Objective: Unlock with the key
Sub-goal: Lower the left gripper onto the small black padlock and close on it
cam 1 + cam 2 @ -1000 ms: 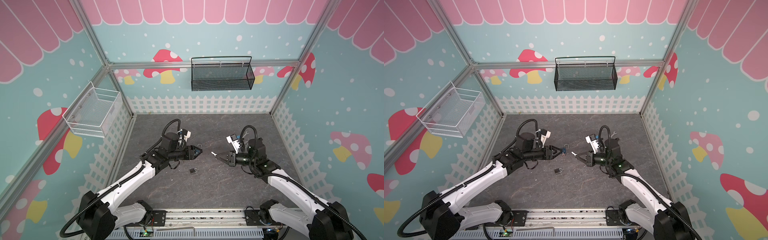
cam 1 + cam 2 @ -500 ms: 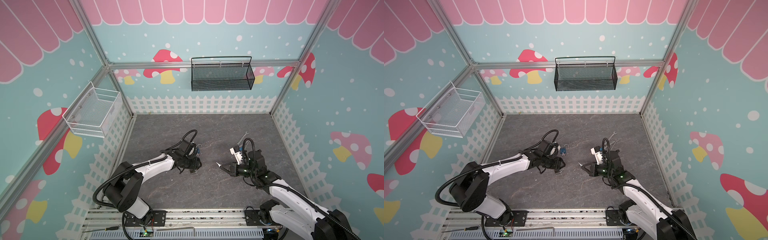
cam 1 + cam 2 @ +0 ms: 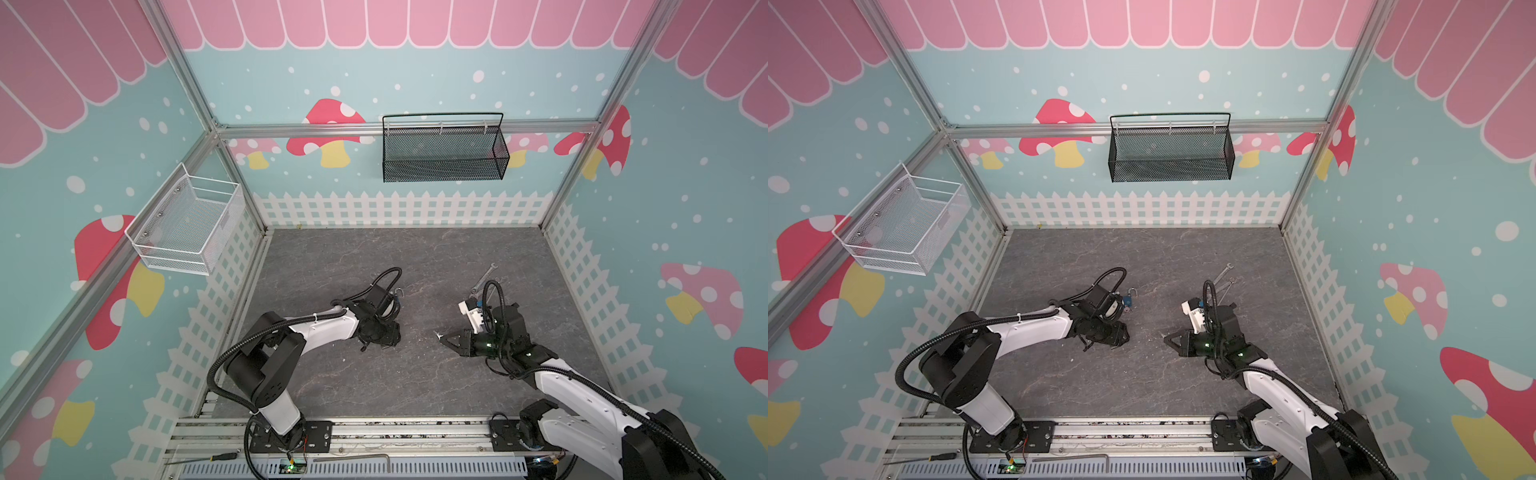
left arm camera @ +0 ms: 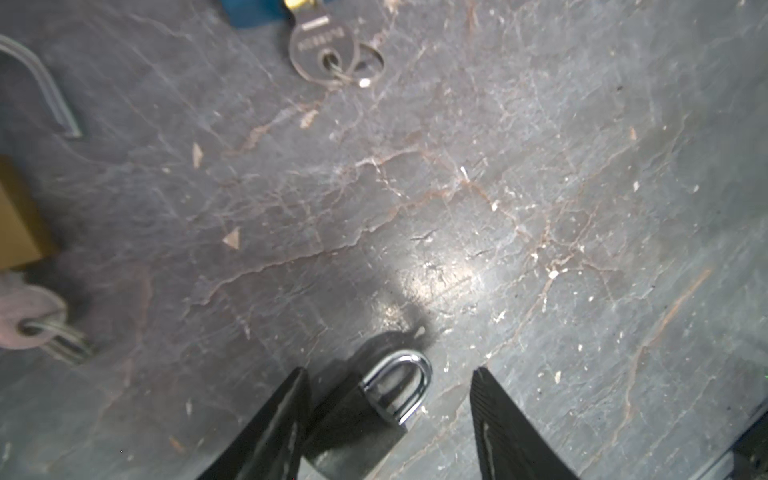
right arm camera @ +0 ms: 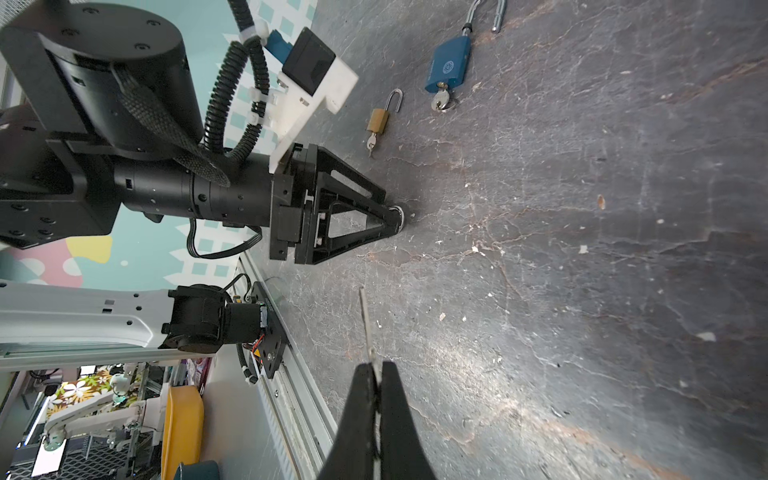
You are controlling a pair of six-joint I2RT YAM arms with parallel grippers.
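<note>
Chrome padlock (image 4: 395,388) inside spread left tool (image 4: 389,370)

The worktop (image 3: 415,257) is dark grey and stone-patterned, veined in pale white and rust. The blue padlock (image 5: 448,64) has a silver shackle. Just beside the blue padlock lies a brass-yellow padlock (image 5: 377,120), also silver-shackled. The small padlock (image 4: 399,388) shows a bright chrome shackle. The key (image 5: 367,328) is silver. The left fingers (image 4: 270,428) are black with fine ribbing. The walls (image 3: 685,208) are teal with white dots, red and pink mushrooms on yellow stems, a pink scalloped band and a white picket-fence print. The black mesh basket (image 3: 442,151) and the white wire basket (image 3: 187,224) are plain.
</note>
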